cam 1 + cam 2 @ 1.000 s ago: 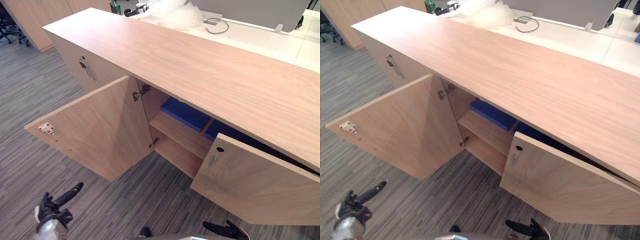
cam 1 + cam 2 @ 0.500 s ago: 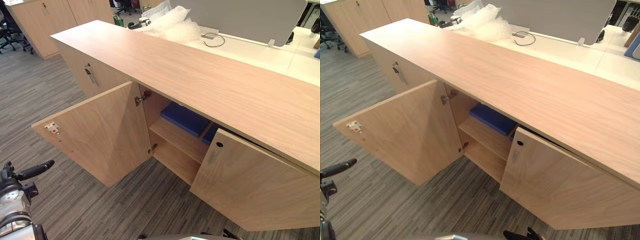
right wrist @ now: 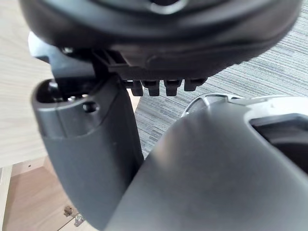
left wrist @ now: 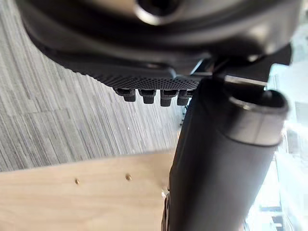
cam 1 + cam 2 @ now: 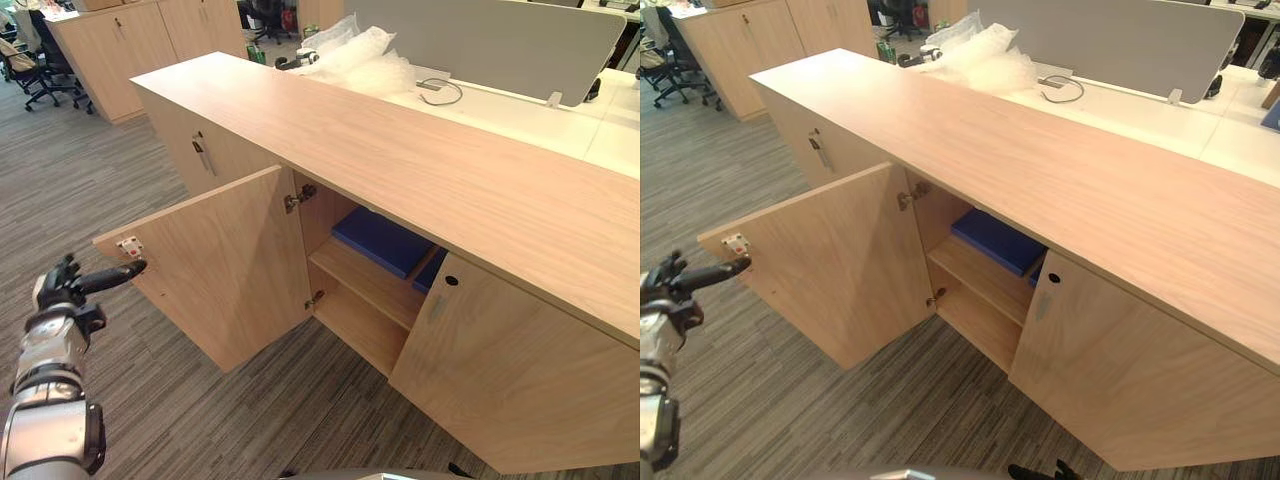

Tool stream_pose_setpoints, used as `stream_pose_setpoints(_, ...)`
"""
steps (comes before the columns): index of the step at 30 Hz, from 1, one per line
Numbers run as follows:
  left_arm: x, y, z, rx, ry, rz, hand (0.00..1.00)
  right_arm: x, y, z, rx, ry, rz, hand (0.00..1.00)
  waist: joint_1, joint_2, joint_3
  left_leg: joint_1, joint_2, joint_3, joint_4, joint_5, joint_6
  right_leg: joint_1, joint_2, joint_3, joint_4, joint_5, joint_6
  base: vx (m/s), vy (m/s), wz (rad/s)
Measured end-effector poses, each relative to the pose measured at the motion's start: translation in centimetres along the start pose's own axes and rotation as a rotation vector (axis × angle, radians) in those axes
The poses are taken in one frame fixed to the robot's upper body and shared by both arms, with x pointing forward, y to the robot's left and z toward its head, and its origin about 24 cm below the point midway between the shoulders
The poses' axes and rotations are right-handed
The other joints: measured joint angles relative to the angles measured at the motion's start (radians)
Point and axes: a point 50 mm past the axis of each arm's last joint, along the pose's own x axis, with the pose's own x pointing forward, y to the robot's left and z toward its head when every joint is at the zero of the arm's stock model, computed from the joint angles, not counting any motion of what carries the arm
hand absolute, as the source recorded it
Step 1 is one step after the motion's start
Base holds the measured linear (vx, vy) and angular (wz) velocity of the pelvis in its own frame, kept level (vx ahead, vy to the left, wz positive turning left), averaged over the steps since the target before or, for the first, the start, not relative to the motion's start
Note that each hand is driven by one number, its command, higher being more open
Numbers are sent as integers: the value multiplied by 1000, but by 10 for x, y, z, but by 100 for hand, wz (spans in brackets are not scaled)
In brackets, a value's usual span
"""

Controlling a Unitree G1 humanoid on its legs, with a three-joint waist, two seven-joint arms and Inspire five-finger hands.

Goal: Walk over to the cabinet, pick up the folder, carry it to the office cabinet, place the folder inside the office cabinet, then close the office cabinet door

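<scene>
Folder, blue, flat on the upper shelf inside the office cabinet, tucked just under the long wooden top. Left door swung wide toward the near left, white catch on its free corner. Right door shut, hiding part of the inside. Left hand raised at the near left, fingers straight and empty, tip just beside that catch corner; touching or not, cannot tell. Right hand low at the near edge, fingers loose, holding nothing. Clear bubble wrap on the white desk beyond.
</scene>
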Motion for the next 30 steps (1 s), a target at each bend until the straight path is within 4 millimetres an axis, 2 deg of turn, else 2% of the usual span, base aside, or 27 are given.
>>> stream_pose_setpoints(2,3,-11,9,3,-21,-41,100,0,0,1,-1,-4,4,100,-9,-1,-1,-4,0,0,3,0,0,-3,0,1,-1,2,-1,0,0,0)
stream_pose_setpoints(4,4,-12,11,-16,-19,-27,100,0,1,1,-1,-6,10,100,-18,-4,-2,-5,0,1,5,0,1,-3,0,2,-2,3,-2,0,0,0)
stream_pose_setpoints(10,6,-24,15,60,-10,-54,100,0,0,1,-22,0,9,100,-11,-8,-6,-13,-1,0,6,3,3,-4,1,-3,-17,16,-3,-13,5,1)
stream_pose_setpoints(16,7,-35,14,106,-9,-75,100,1,1,2,-43,-2,10,100,-12,-11,-7,-21,-11,-1,4,9,12,-5,-4,-5,-35,41,-2,-60,31,2)
stream_pose_setpoints(22,3,-62,8,109,-57,-134,100,1,1,4,-48,-6,10,100,-12,-12,-8,-24,-35,-21,-57,52,26,-23,-20,-19,-33,52,-2,-75,44,12)
stream_pose_setpoints(26,-29,-80,-16,54,-154,-289,100,0,1,2,-53,2,11,100,2,-20,-13,-32,-68,-47,-75,63,36,-22,-49,-43,-29,63,17,-18,55,26)
stream_pose_setpoints(28,-54,-95,-33,-4,-169,-409,100,0,0,0,-70,11,8,100,20,-21,-16,-36,-85,-58,-75,63,39,-19,-71,-56,-19,66,30,1,72,30)
stream_pose_setpoints(30,-95,-111,-60,-20,-137,-577,100,-1,-2,-2,-100,25,8,100,41,-22,-34,-47,-109,-74,-75,63,54,-19,-94,-63,-10,73,46,-9,85,29)
